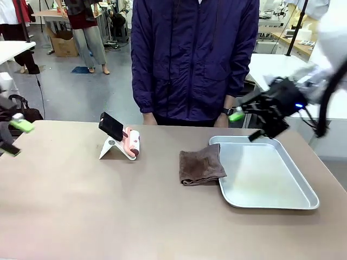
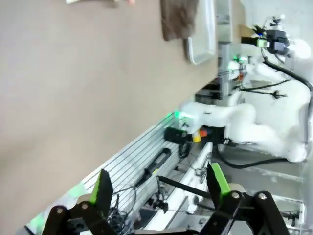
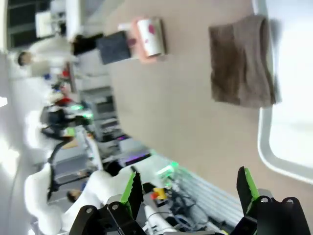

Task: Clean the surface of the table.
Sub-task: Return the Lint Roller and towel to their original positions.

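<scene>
Front view | right gripper point(image 1: 254, 123) and left gripper point(image 1: 12, 136) fingers spread wide, empty | pinch brown cloth point(image 1: 201, 165) at its thick fold, then wipe bench point(image 1: 108, 206).

- We see the near half of the surface point(image 1: 108, 216) bare, so a gripper could pass there freely.
- A brown cloth point(image 1: 201, 165) overlaps the left rim of the metal tray point(image 1: 271, 203) right of centre.
- A phone stand point(image 1: 115, 142) and pink roller point(image 1: 132, 143) block the far left.
- A person point(image 1: 192, 59) stands against the far edge.

Both grippers, left point(image 1: 12, 136) and right point(image 1: 248, 125), hover (jaws apart).
</scene>
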Available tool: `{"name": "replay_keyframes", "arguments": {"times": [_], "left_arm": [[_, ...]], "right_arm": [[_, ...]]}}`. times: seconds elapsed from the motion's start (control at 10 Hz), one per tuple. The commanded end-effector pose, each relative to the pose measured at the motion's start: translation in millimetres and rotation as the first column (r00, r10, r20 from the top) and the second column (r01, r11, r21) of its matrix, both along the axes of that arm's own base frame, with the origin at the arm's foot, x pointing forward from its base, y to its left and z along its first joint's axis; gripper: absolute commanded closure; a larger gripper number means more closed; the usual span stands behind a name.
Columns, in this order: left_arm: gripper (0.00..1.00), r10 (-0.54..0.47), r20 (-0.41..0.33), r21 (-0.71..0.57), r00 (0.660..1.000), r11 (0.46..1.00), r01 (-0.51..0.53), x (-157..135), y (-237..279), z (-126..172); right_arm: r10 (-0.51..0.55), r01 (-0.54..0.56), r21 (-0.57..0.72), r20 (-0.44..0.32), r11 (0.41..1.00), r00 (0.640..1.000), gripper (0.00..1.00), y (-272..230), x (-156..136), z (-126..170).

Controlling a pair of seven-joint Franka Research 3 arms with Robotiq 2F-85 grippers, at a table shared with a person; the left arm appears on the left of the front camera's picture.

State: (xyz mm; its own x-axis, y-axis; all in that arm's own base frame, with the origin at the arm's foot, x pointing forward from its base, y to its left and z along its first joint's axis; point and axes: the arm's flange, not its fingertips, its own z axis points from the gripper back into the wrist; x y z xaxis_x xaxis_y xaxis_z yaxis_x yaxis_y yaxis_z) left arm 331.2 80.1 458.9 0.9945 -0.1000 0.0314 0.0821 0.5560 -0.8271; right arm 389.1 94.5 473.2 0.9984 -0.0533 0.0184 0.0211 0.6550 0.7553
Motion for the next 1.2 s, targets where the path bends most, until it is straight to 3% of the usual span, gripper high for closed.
{"name": "replay_keyframes", "arguments": {"times": [0.0, 0.2, 0.4, 0.5, 0.6, 0.7, 1.1], "left_arm": [[0.00, 0.023, 0.008, -0.172, 1.000, 0.985, -0.021, 1.0, 22.6, -17.3], [0.00, 0.010, 0.033, -0.317, 0.999, 0.949, 0.001, 4.6, 49.8, -31.0], [0.00, 0.131, 0.078, -0.482, 0.988, 0.873, -0.077, 11.6, 74.1, -39.6], [0.00, 0.130, 0.088, -0.498, 0.988, 0.864, -0.070, 15.7, 77.3, -40.8], [0.00, 0.184, -0.007, -0.458, 0.983, 0.873, -0.166, 24.0, 74.9, -39.5], [0.00, 0.141, 0.057, -0.453, 0.988, 0.886, -0.101, 7.4, 72.2, -43.2], [0.00, 0.141, 0.057, -0.453, 0.988, 0.886, -0.101, 7.4, 72.2, -43.2]], "right_arm": [[-0.029, 0.019, 0.162, 0.055, 0.987, 0.998, 0.00, -54.3, -28.2, -7.7], [-0.105, 0.076, 0.296, 0.083, 0.952, 0.991, 0.00, -101.4, -39.4, -16.5], [-0.194, 0.148, 0.411, 0.073, 0.899, 0.978, 0.00, -140.5, -46.5, -34.6], [-0.201, 0.142, 0.456, 0.083, 0.879, 0.976, 0.00, -149.1, -47.2, -41.4], [-0.255, 0.190, 0.460, 0.084, 0.867, 0.963, 0.00, -147.6, -42.6, -46.4], [-0.213, 0.176, 0.391, 0.053, 0.904, 0.976, 0.00, -157.2, -40.3, -24.3], [-0.213, 0.176, 0.391, 0.053, 0.904, 0.976, 0.00, -157.2, -40.3, -24.3]]}}
